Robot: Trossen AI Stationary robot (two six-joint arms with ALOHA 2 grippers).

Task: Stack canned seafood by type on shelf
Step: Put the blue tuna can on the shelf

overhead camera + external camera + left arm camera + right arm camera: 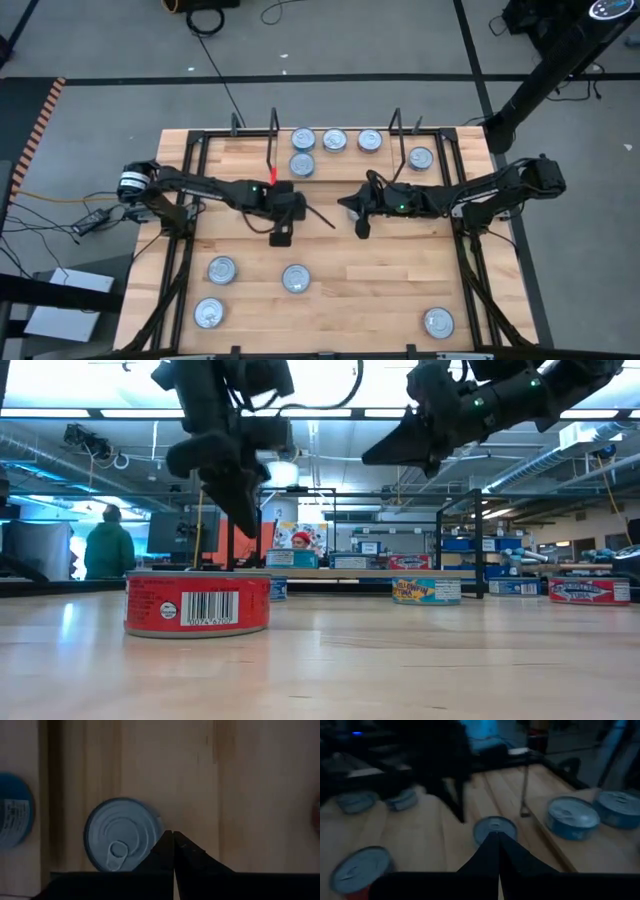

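Note:
Several flat tins of canned seafood with silver lids lie on the wooden table. Three (334, 140) stand in a row on the shelf (345, 158) at the far edge, between black wire uprights; one (302, 164) sits just in front of them. Others lie near the front (296, 279), among them a red-labelled one (197, 603). My left gripper (312, 213) hangs shut at mid-table, pointing steeply down above a tin (122, 847) without touching it. My right gripper (343, 205) is shut too, nearly level and pointing at the left one, high above the board (368, 460).
One tin (421, 157) stands right of the shelf's right upright (397, 122), and another (438, 322) at the near right corner. Two more (209, 313) lie near left. Black frame rails (470, 270) run along both table sides. A person (108, 545) stands far behind.

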